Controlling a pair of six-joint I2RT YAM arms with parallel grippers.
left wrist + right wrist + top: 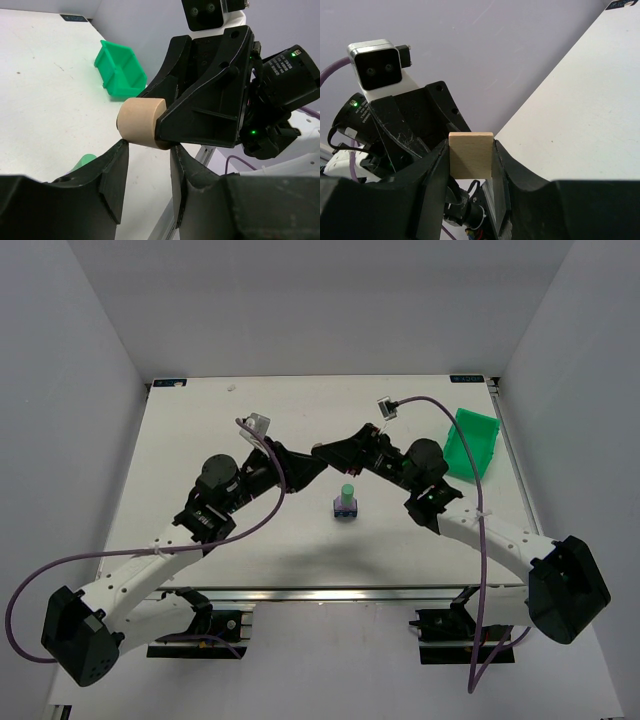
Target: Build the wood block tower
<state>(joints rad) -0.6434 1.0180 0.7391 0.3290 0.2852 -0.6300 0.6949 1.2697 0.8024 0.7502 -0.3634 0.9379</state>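
A small tower (346, 503) stands mid-table: a dark blue block, a lilac one, and a mint green cylinder (82, 162) on top. My right gripper (470, 150) is shut on a cream/beige cylinder block (470, 155) and holds it in the air to the upper left of the tower. In the left wrist view the beige block (142, 122) sticks out of the right gripper's black fingers (200, 105). My left gripper (148, 147) is partly open, its fingertips right at the block's underside. In the top view the two grippers meet tip to tip (318, 457), and the block is hidden between them.
A bright green plastic bin (472, 443) sits at the table's right edge and also shows in the left wrist view (120, 70). The table's front edge and metal rail (330, 592) lie behind both arms. Grey walls surround the table.
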